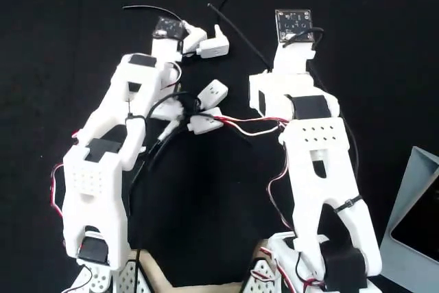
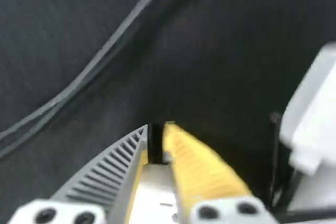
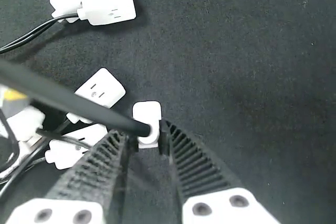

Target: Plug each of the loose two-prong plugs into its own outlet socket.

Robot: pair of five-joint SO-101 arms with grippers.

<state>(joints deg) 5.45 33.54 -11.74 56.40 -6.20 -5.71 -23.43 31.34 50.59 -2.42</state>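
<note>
1. At the near right edge, a grey panel (image 1: 413, 214) stands on the black table cloth (image 1: 384, 66).
2. Mid-table, between the left arm (image 1: 110, 135) and the right arm (image 1: 319, 162), lie two white outlets. The near socket block (image 1: 203, 123) sits just in front of the middle socket block (image 1: 213, 91), which lies with its slots facing up.
3. Just right of the middle socket block, and apart from it, the right gripper (image 3: 144, 134) is clenched on the black cable just behind a white two-prong plug (image 3: 147, 115). One ribbed finger presses on each side of the cable, which runs off to the left.
4. At the end of the left arm, the left gripper (image 2: 156, 128) has its grey and yellow fingers drawn together, leaving only a thin dark strip between them. I cannot tell whether that strip is something held.
5. The far socket block (image 1: 212, 47) lies beyond the left gripper and to its right, well apart from the plug.
</note>
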